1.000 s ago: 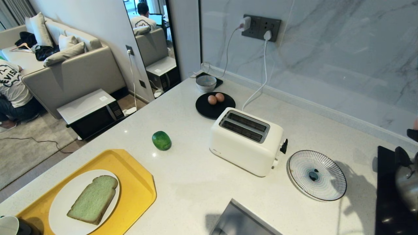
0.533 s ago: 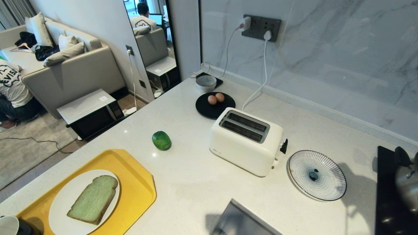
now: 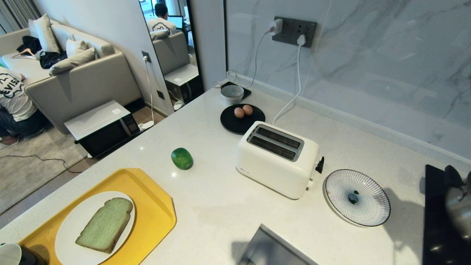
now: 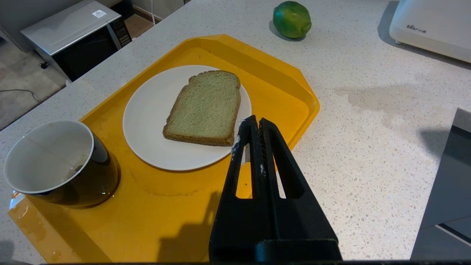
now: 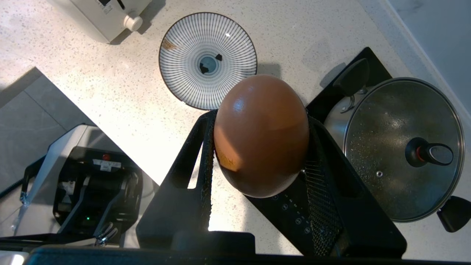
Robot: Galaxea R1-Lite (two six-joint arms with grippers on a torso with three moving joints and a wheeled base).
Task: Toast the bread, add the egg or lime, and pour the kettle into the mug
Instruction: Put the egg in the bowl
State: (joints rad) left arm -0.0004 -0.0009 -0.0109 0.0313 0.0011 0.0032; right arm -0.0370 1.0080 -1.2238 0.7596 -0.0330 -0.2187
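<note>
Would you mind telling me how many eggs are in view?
3: two eggs sit side by side on the black plate behind the toaster; one egg is held in the right tool.
</note>
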